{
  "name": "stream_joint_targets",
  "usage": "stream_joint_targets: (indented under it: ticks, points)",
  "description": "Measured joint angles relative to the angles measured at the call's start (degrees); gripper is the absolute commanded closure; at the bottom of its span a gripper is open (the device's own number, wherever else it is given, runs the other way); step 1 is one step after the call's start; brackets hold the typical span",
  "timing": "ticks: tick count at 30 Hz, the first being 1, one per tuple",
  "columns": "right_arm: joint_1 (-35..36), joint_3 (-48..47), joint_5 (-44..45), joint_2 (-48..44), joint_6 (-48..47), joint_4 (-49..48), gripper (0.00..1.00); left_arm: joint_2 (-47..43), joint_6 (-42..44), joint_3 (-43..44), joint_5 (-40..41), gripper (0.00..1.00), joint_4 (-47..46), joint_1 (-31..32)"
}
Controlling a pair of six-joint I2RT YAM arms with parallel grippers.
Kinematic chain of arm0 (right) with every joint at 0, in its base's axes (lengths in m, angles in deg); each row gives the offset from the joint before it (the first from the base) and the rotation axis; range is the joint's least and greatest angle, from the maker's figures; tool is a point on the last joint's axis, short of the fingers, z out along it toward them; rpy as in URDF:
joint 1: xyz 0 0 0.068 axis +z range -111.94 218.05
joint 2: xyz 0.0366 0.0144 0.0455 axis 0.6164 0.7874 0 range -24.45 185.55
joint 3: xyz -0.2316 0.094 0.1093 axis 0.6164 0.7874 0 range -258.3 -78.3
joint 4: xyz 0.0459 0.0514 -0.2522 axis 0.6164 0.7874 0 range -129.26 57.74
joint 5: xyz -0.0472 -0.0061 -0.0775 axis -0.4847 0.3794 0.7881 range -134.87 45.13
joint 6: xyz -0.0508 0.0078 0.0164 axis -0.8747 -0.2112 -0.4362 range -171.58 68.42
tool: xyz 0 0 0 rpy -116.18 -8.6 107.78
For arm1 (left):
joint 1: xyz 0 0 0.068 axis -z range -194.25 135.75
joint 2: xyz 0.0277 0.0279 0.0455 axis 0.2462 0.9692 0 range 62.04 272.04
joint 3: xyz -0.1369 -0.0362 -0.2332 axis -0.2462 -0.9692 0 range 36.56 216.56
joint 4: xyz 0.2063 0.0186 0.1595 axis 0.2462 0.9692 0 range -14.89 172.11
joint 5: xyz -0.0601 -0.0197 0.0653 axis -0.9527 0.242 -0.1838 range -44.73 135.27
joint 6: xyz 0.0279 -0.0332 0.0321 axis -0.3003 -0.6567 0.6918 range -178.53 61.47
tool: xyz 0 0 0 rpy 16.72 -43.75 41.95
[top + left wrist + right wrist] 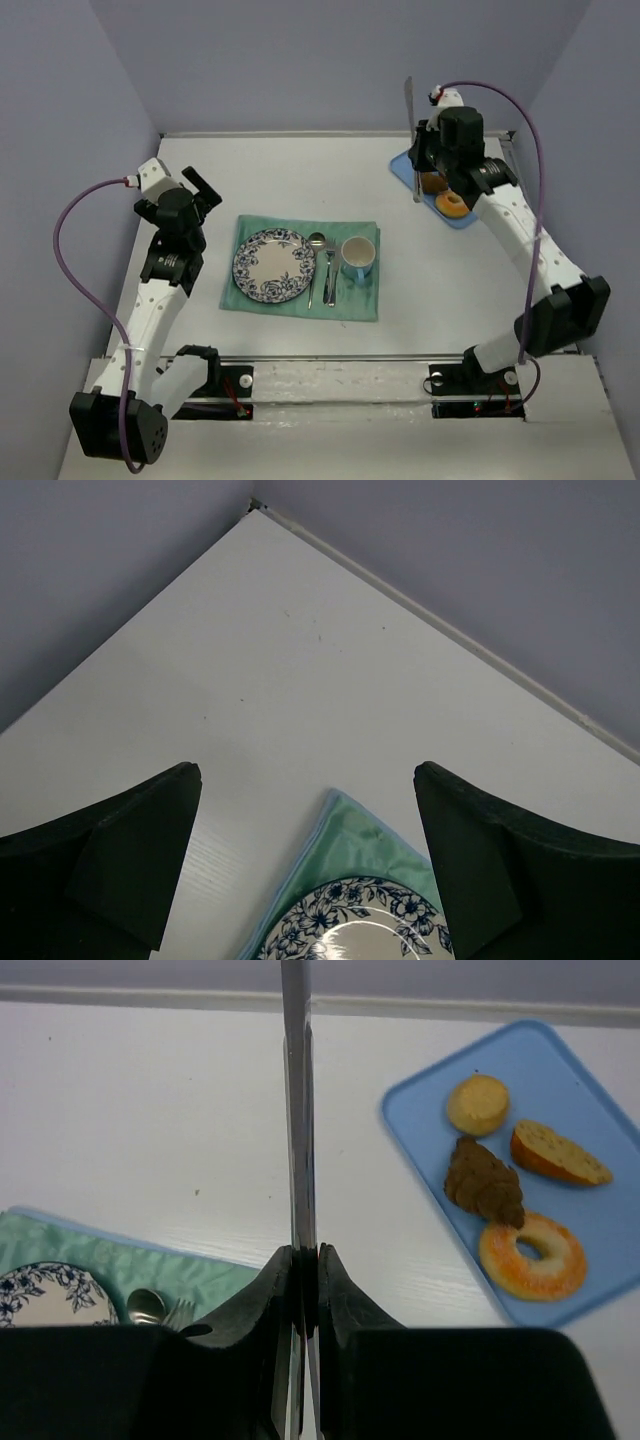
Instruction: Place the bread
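The bread (558, 1153), a golden-brown wedge tapering to the right, lies on the blue tray (425, 1130) with a pale round bun (477, 1104), a dark brown ridged pastry (483, 1182) and an orange ring pastry (532, 1256). My right gripper (305, 1260) is shut on thin metal tongs (297, 1110) that stand upright (409, 110), left of the tray. In the top view my right gripper (420, 160) hovers over the tray (403, 168) and hides most of the food. My left gripper (308, 850) is open and empty above bare table, beyond and to the left of the patterned plate.
The blue-flowered plate (245, 262) lies on a green cloth (360, 300) with a spoon (315, 262), a fork (330, 270) and a blue cup (358, 258). The walls close in at the back and both sides.
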Motion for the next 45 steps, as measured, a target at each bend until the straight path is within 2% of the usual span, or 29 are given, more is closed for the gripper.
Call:
stream_joint_targets:
  ticks: [3, 5, 8, 11, 16, 20, 28, 34, 45]
  points:
    - [-1.2, 11.6, 2.7, -10.9, 4.0, -1.4, 0.92, -0.7, -0.1, 0.0, -0.4, 0.01, 0.0, 0.0]
    - [-2.5, 17.3, 3.3, -14.7, 5.7, -1.3, 0.84, -1.0, -0.2, -0.1, -0.6, 0.01, 0.0, 0.0]
    - [-4.7, 25.1, 3.5, -17.2, 8.5, 2.2, 0.79, -1.6, -0.4, -0.3, -0.9, 0.01, 0.0, 0.0]
    - [-6.4, 28.0, 1.9, -17.7, 10.0, 5.5, 0.72, -2.1, -0.5, -0.5, -1.1, 0.01, 0.0, 0.0]
    - [-7.9, 27.5, -0.1, -18.1, 10.4, 5.9, 0.59, -2.2, -0.5, -0.5, -1.3, 0.01, 0.0, 0.0]
    - [-10.7, 25.7, -2.1, -16.8, 10.6, 6.1, 0.54, -2.2, -0.6, -0.5, -1.4, 0.01, 0.0, 0.0]
    - [-15.2, 20.0, -6.1, -9.2, 9.7, 6.1, 0.40, -2.2, -0.7, -0.5, -1.2, 0.01, 0.0, 0.0]
    - [-17.0, 16.5, -7.8, -6.2, 9.0, 6.5, 0.35, -2.2, -0.7, -0.5, -0.7, 0.01, 0.0, 0.0]
    - [-17.7, 14.1, -9.4, 0.6, 5.8, 7.2, 0.32, -2.0, -0.7, -0.5, 0.5, 0.01, 0.1, 0.0]
